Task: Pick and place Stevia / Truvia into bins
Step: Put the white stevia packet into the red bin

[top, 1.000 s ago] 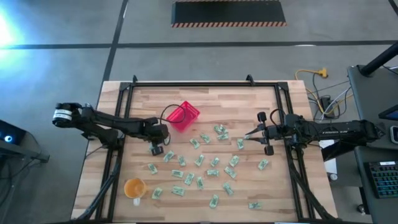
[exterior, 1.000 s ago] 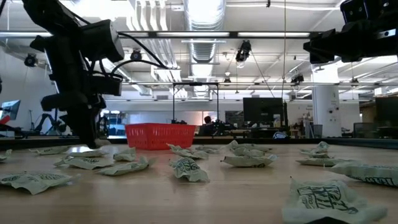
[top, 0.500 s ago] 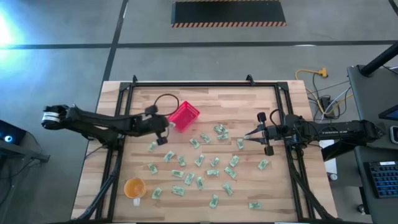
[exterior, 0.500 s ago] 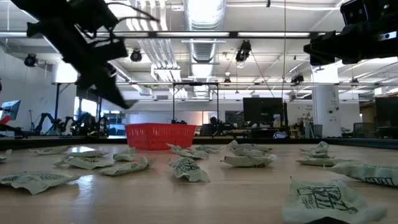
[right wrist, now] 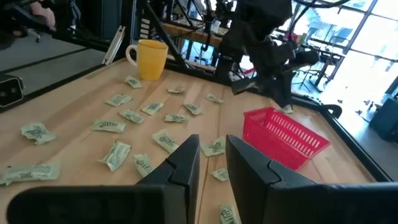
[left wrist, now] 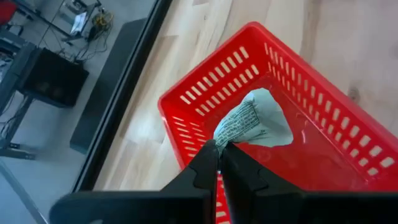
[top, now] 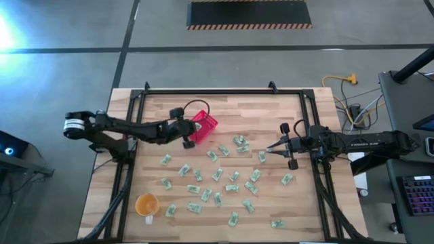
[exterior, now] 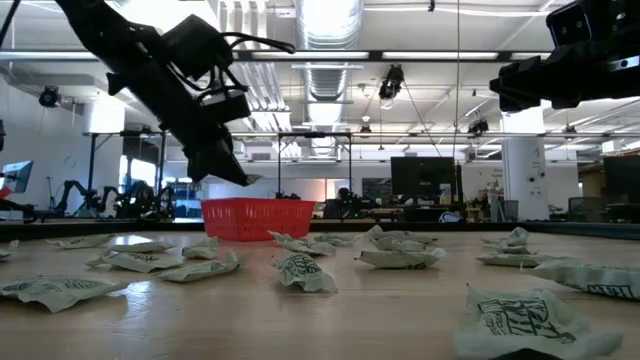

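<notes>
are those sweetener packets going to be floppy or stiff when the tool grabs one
Probably floppy: the packet pinched by the left tool over the red basket hangs crumpled. Likely very light too. The packets on the table lie puckered, so they would probably slide rather than roll.

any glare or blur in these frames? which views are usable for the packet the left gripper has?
High view: bright flare at the left edge, packet just a small pale patch. Low view: ceiling lights blown out, left gripper backlit and dark above the red basket. Left wrist view: sharp on the held packet, fingers blurred. Right wrist view: bright windows, scattered packets clear.
</notes>
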